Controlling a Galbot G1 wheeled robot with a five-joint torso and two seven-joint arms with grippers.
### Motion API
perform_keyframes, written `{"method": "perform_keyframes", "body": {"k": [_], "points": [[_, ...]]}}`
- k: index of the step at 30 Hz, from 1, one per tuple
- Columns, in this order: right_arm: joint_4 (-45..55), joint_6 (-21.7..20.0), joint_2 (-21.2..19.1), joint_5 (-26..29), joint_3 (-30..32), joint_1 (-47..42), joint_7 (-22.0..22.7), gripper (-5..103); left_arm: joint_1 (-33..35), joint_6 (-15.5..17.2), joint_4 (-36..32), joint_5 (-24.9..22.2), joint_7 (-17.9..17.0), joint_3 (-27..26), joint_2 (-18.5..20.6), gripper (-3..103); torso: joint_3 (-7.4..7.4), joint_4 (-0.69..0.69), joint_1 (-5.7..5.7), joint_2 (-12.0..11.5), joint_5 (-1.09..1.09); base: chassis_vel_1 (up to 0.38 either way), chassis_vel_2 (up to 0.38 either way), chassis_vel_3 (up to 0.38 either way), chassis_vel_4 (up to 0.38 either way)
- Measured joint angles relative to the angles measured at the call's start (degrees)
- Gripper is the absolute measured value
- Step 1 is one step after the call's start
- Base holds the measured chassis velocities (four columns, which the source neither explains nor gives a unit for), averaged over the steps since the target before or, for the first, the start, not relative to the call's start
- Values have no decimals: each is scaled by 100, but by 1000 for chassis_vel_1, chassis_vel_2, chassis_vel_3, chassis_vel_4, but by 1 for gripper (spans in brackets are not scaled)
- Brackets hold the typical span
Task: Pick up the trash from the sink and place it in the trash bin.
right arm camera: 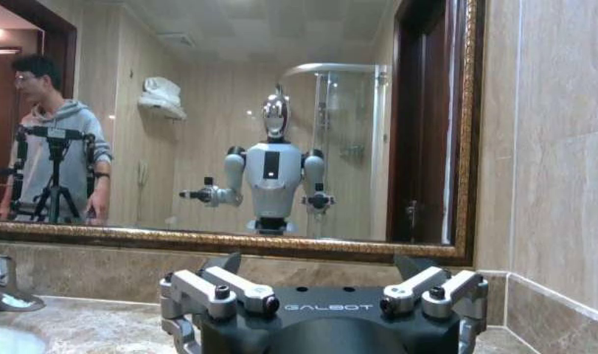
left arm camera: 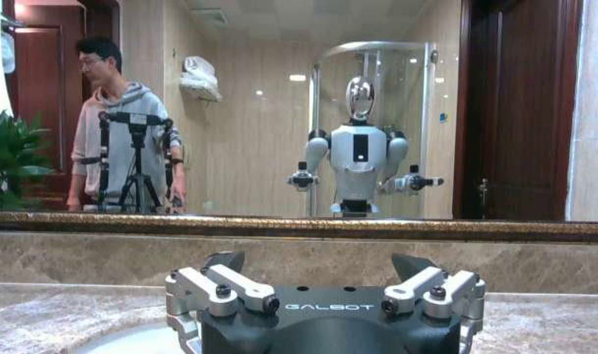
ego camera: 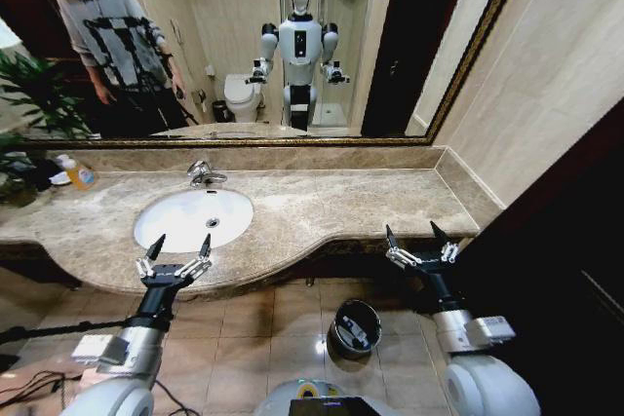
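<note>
The white oval sink (ego camera: 185, 211) with its chrome tap (ego camera: 203, 174) is set in the beige marble counter (ego camera: 331, 204). My left gripper (ego camera: 181, 244) is open at the basin's near rim, nothing between its fingers; the left wrist view has it (left arm camera: 318, 262) facing the mirror. My right gripper (ego camera: 421, 234) is open too, at the counter's front edge on the right, and the right wrist view (right arm camera: 318, 261) shows it spread wide. The trash bin (ego camera: 355, 325) stands on the floor tiles below, between my arms. Pale trash (ego camera: 353, 332) lies inside it.
A clear bottle of orange-yellow liquid (ego camera: 78, 173) stands at the counter's back left beside a green plant (ego camera: 29, 104). A big mirror (ego camera: 292, 46) backs the counter. A dark wall (ego camera: 565, 270) closes in on the right. Cables (ego camera: 29, 387) lie on the floor at left.
</note>
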Motion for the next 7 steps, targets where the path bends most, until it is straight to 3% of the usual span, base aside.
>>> {"method": "perform_keyframes", "body": {"k": [7], "points": [[-2,3,0,2,0,1,0,100,0,0,0,0,0,0,0,100,0,0,0,0,0,0,0,0,0]]}}
